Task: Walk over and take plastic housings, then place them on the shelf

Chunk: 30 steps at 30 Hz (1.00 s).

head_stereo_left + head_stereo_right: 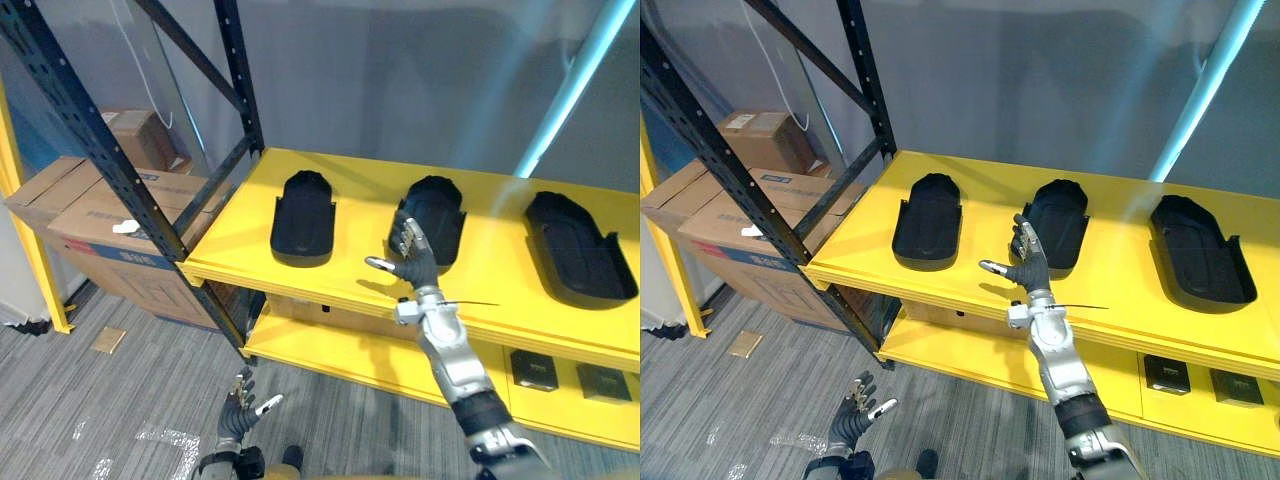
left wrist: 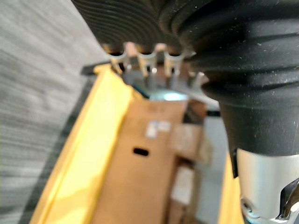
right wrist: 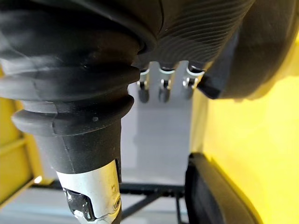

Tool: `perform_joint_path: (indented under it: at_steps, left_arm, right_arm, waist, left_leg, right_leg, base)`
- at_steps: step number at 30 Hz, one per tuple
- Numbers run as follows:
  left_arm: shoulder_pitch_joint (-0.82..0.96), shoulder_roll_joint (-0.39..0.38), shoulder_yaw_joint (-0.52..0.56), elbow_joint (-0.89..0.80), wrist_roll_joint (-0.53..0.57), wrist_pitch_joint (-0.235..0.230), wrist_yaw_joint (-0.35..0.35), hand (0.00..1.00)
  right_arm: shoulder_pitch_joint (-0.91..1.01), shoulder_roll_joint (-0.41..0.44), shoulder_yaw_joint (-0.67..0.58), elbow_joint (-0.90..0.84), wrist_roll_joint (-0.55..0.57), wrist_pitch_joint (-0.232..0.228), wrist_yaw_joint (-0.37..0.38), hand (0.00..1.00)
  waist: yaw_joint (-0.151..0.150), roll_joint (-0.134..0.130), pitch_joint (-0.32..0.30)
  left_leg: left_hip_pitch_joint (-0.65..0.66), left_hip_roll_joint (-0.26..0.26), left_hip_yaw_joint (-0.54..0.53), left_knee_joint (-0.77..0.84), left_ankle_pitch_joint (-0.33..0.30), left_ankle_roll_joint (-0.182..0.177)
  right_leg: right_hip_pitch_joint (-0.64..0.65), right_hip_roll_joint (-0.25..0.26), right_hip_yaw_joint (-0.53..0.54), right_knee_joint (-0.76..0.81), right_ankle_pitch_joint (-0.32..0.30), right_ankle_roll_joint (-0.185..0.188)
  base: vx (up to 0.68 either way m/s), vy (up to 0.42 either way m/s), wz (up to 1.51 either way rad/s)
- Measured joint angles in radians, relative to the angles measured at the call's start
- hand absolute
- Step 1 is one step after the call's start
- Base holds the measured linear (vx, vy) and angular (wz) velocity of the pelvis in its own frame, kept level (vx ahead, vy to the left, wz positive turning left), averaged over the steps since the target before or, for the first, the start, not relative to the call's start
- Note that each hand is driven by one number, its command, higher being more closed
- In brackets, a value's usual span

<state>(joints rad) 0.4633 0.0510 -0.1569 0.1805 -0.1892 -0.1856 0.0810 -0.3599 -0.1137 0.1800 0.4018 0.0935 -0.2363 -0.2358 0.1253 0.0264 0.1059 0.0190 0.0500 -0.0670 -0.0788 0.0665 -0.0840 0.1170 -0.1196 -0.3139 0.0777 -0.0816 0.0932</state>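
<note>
The right hand (image 1: pixel 413 257) is up, fingers spread and empty, at the near end of the middle plastic housing (image 1: pixel 438 215). It lies between the left housing (image 1: pixel 303 215) and right housing (image 1: pixel 578 245) on the yellow shelf (image 1: pixel 240 235). The left hand (image 1: pixel 240 408) hangs low, fingers loose.

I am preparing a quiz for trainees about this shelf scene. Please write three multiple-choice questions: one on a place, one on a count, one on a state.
1. How many black housings lie on the yellow shelf? A. three B. two C. five
2. Where is the right hand? A. down below the shelf B. far left of the shelf C. raised before the middle housing
3. The left hand is: A. shut on a housing B. open and empty C. pressing the shelf
Key: 1 A, the left housing, the middle one and the right housing; 2 C, its straight fingers stand in front of that housing; 3 B, its fingers are relaxed, nothing in them.
</note>
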Motion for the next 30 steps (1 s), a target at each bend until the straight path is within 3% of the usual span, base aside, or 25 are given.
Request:
perform_joint_path:
  at_steps: [6, 11, 20, 26, 30]
  left_arm:
    - [-0.013, 0.000, -0.024, 0.001, -0.001, -0.020, -0.017, 0.00]
    - [-0.015, 0.001, -0.024, 0.028, -0.002, -0.023, -0.018, 0.00]
    - [-0.018, 0.002, -0.024, 0.041, -0.010, -0.028, -0.016, 0.00]
    - [-0.019, 0.002, -0.024, 0.041, -0.007, -0.027, -0.016, 0.00]
    - [-0.019, 0.002, -0.022, 0.041, -0.008, -0.023, -0.010, 0.00]
  right_arm:
    - [-0.048, 0.022, 0.000, 0.049, -0.030, -0.003, -0.047, 0.00]
    - [-0.085, 0.018, -0.002, 0.087, -0.029, -0.003, -0.043, 0.00]
    - [-0.085, 0.033, -0.001, 0.144, -0.029, -0.002, 0.058, 0.00]
    - [-0.085, 0.062, 0.007, 0.203, -0.029, 0.005, 0.125, 0.00]
    - [-0.085, 0.062, 0.029, 0.204, -0.029, 0.005, 0.156, 0.00]
  waist:
    - [0.004, 0.013, 0.012]
    - [0.004, 0.020, 0.044]
    - [0.003, 0.013, 0.053]
    - [-0.003, 0.035, 0.066]
    - [-0.003, 0.036, 0.067]
  left_leg:
    - [0.000, 0.000, -0.011, -0.001, 0.003, 0.001]
    - [-0.001, 0.001, -0.012, -0.005, 0.002, 0.010]
    - [0.003, -0.005, -0.024, -0.001, 0.009, 0.004]
    - [0.015, -0.004, -0.008, -0.001, 0.012, -0.001]
    - [0.015, -0.003, -0.008, -0.002, 0.013, -0.003]
  right_leg:
    - [0.008, 0.000, -0.017, 0.003, -0.004, -0.001]
    - [0.003, -0.004, -0.022, 0.021, -0.014, 0.000]
    - [-0.012, -0.030, -0.040, 0.077, -0.058, 0.003]
    - [-0.007, -0.032, -0.038, 0.078, -0.059, 0.003]
    - [-0.007, -0.032, -0.042, 0.079, -0.059, 0.004]
  base:
    - [-0.04, -0.017, 0.08]
    - [-0.03, -0.013, 0.04]
    - [0.02, -0.021, 0.06]
    - [-0.01, -0.006, -0.03]
    - [-0.02, -0.004, 0.00]
